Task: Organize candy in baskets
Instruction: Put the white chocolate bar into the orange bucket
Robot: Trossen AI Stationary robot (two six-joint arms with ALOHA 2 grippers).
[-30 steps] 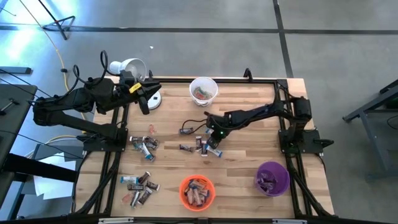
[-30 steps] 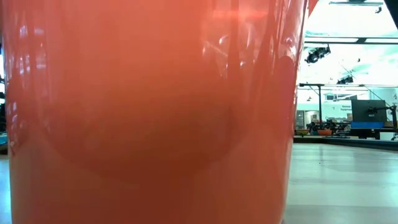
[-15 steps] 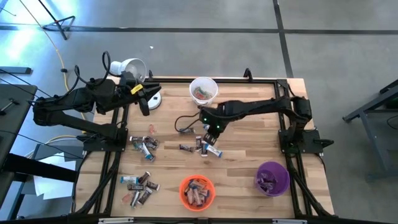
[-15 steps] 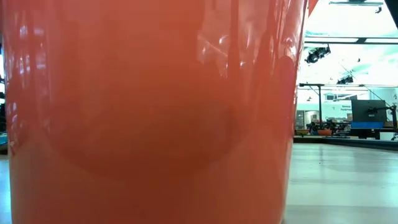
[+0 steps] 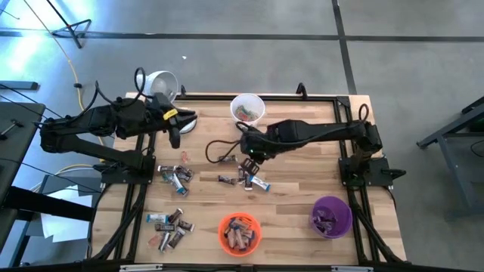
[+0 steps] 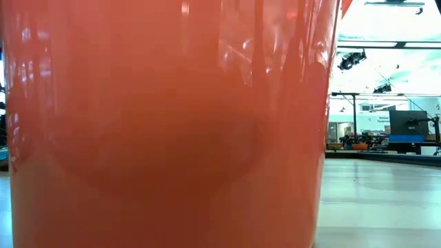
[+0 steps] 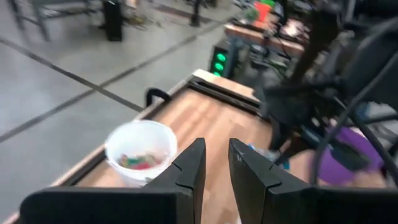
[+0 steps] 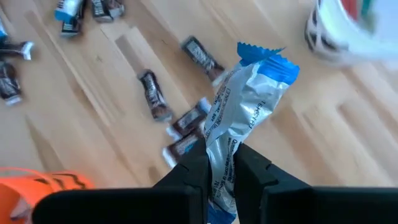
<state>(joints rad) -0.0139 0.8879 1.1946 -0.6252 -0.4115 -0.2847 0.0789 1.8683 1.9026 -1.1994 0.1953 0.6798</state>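
Observation:
My right gripper (image 5: pixel 249 153) hangs above the table's middle, just near of the white basket (image 5: pixel 247 109), and is shut on a blue-silver candy (image 8: pixel 249 106). My left gripper (image 5: pixel 175 134) hovers at the far left with its fingers a narrow gap apart (image 7: pixel 216 152) and nothing between them. Loose candy lies in a middle pile (image 5: pixel 246 180), a left pile (image 5: pixel 175 176) and a near-left pile (image 5: pixel 170 223). The orange basket (image 5: pixel 240 232) and the purple basket (image 5: pixel 330 215) stand near the front edge, both holding candy. My right gripper pinches the blue-silver candy between its two fingers, on the wrapper's flat sides (image 8: pixel 219 149). The fingers slant down from the table's right. The wrapper's crimped blue end (image 8: pixel 261 53) sticks out past the fingertips, and the candy is lifted clear of the table.
A white lamp (image 5: pixel 161 83) with a round base stands at the far left corner beside my left arm. The orange basket's wall (image 6: pixel 165 124) fills the low view. The white basket (image 7: pixel 142 152) holds a few bright pieces. Bare wood lies at the table's right.
My right gripper has risen from the middle pile with the blue-silver candy, lifting it clear, and has moved toward the far edge and the white basket. My left gripper has tipped a little downward in place.

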